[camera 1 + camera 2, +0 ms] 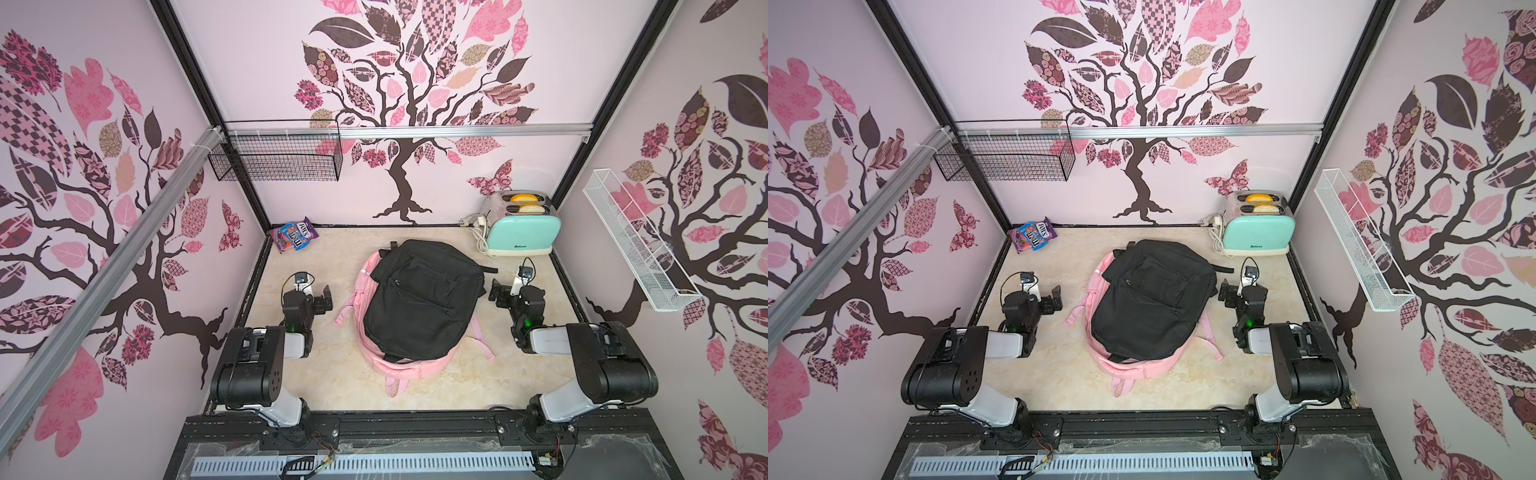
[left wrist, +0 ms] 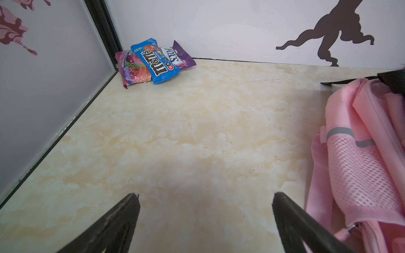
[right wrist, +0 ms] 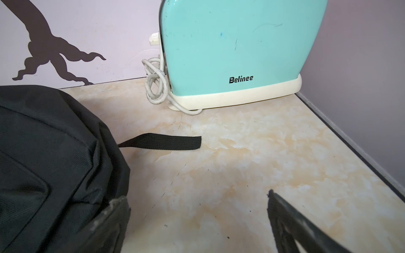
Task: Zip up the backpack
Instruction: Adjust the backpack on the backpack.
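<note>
Backpack lies flat mid-table, pink, mostly buried under a black pack stacked on top. Only its left edge, near edge and loose straps show in both top views. Left gripper hovers just left of the stack and right gripper just right of it. Both have fingers spread wide and hold nothing, and neither touches fabric. Left wrist view shows the pink mesh side pocket close beside one finger. Right wrist view shows the black pack and its strap trailing on the table. No open zipper or slider is identifiable. A small metal piece at the pink edge in the left wrist view is too unclear to name. Judgement: task not started, and the black pack likely has to come off first. Risks: (1) closing on the black pack's zipper instead, since it is the only exposed face. (2) Dragging the black pack away pulls the backpack along, because soft layers catch on each other and straps may tangle. (3) Pushing it far-right knocks the toaster or its cord. (4) Pulling a slider with nothing bracing the fabric bunches it and jams the teeth. (5) Fingers catch in the mesh pocket. Candy packets in the far-left corner sit well apart from both bags.
</note>
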`<control>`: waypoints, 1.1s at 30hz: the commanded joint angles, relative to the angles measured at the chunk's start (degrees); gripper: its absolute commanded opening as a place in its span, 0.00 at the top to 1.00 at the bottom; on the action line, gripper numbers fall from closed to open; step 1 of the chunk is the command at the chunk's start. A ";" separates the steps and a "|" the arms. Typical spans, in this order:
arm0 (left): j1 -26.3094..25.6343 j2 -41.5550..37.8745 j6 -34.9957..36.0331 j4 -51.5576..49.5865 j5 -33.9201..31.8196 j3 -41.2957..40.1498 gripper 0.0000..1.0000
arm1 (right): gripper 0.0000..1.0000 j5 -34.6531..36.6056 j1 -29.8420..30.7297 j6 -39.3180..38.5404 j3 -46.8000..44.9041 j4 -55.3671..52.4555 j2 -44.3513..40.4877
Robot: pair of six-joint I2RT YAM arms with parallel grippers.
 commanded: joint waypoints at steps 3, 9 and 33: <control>0.27 -0.42 -0.13 0.60 -0.30 0.39 0.02 | 0.01 0.08 -0.02 0.42 0.55 -0.59 0.28; 0.07 -0.75 0.65 1.83 -0.08 -0.21 0.02 | 0.01 0.07 -0.01 0.37 0.50 -0.53 0.19; -4.84 -23.65 -29.74 -62.52 -15.96 23.68 0.02 | 0.01 0.97 12.61 25.38 33.93 -68.31 -20.51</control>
